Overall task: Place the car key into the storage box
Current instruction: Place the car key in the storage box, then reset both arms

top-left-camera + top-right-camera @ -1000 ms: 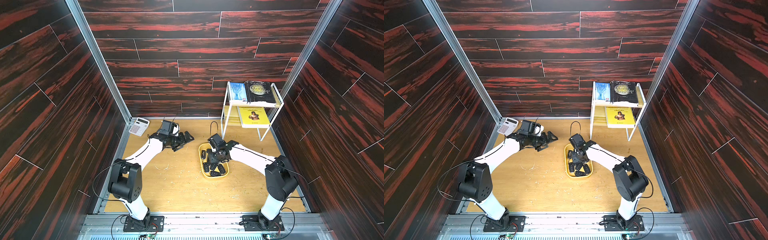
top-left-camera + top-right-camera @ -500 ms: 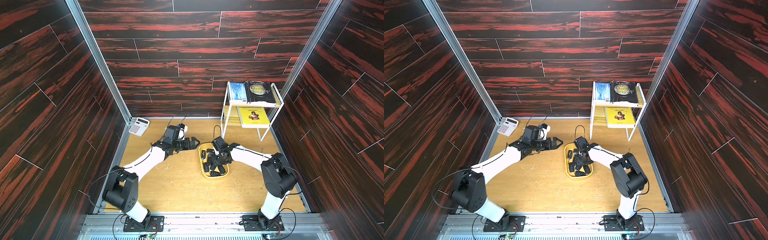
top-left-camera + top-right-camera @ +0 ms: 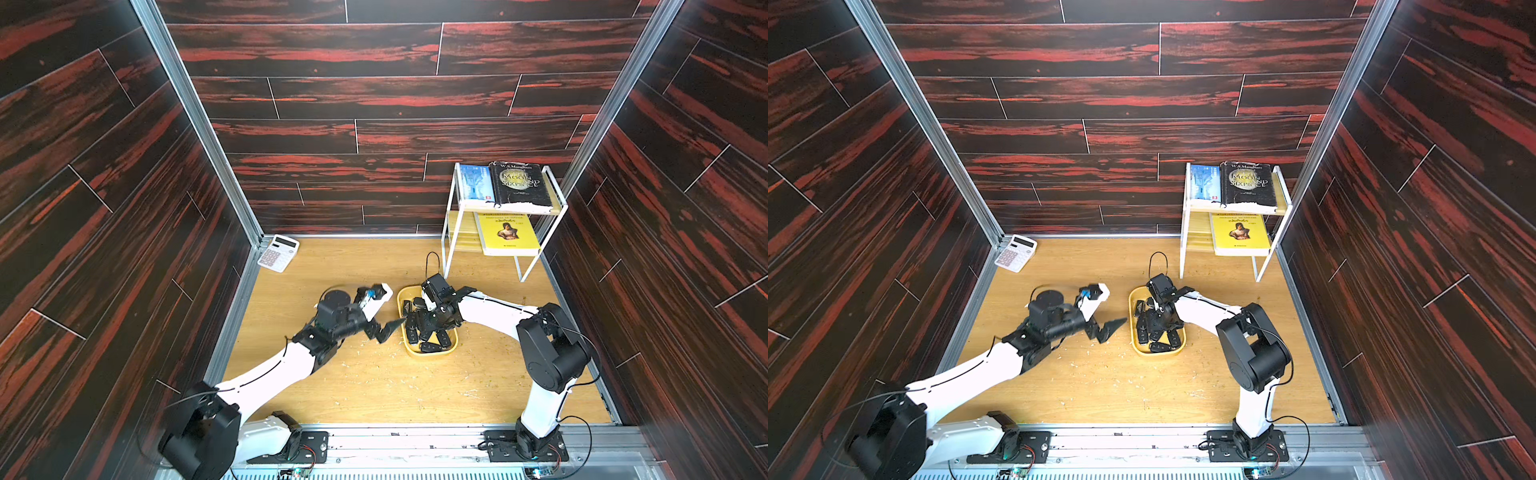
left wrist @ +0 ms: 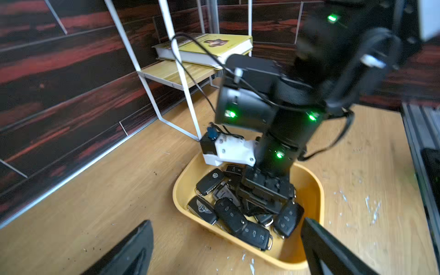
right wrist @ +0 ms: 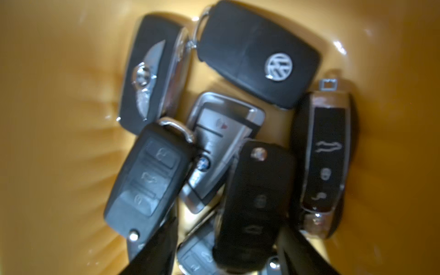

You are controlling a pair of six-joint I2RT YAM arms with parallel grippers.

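Note:
The yellow storage box [image 3: 432, 354] [image 3: 1156, 353] lies mid-table, holding several black car keys. My right gripper [image 3: 429, 328] [image 3: 1160, 328] points down into it. In the right wrist view its jaws [image 5: 226, 223] stand apart, open. A black flip car key [image 5: 257, 190] lies blurred between them on the pile, with a gap on each side. Bare yellow wall [image 5: 59, 119] shows around the pile. My left gripper [image 3: 384, 330] [image 3: 1106, 328] is open and empty just left of the box rim [image 4: 309, 181]; its wrist view [image 4: 226, 223] shows the right gripper's fingers [image 4: 262, 197] among the keys.
A white wire shelf rack [image 3: 503, 232] with books stands at the back right, close behind the box. A white calculator [image 3: 277, 252] lies in the back left corner. Small pale chips are scattered on the wooden table [image 3: 374, 382].
My right gripper's jaws have spread and let go of the black key over the pile. My left arm has swung from the back left toward the box's left rim, still open.

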